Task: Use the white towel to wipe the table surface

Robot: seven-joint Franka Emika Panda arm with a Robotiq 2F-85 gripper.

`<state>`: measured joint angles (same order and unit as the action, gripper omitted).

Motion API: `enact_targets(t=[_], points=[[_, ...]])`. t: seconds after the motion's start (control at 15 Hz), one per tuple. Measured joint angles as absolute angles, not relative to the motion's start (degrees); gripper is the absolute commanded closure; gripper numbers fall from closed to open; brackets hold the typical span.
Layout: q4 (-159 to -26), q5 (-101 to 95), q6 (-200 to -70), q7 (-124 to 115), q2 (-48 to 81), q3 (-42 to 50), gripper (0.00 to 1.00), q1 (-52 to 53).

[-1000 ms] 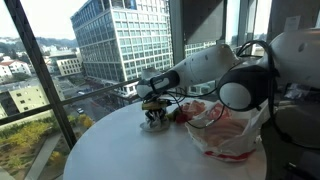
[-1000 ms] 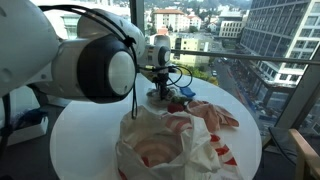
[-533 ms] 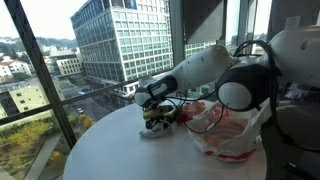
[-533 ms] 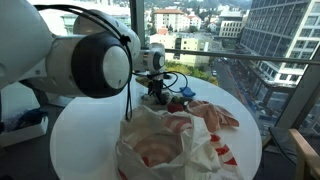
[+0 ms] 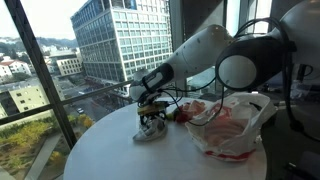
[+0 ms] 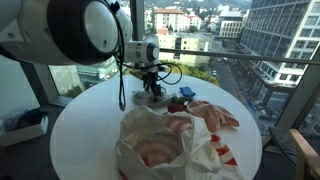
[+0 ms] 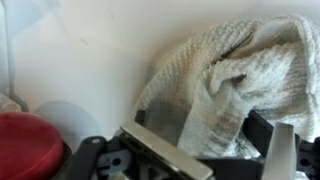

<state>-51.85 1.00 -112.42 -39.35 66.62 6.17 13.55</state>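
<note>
City windows behind a round white counter [image 5: 100, 150]. White towel [image 5: 150, 131] lies on it, left of the plastic bag [image 5: 230, 125], with the claw [image 5: 152, 121] open over its bunched top. Risk: wiping toward the bag could knock the red item [image 7: 25, 145] or snag the bag. Arm stretches past the bag, wrist pointing down.

White rounded arm [image 5: 205, 52], black joint bands

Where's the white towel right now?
In the wrist view, the white towel lies bunched on the table at the gripper, beside a red object.
</note>
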Motion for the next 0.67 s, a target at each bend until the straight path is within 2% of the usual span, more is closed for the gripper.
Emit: enact_targets(t=[0.4,0.67], points=[[-65.4,1.0,-122.9,-42.4,54.2,6.2,0.0,14.6],[-74.9,0.4,-123.6,-44.6,45.7,6.3,0.0,14.7]])
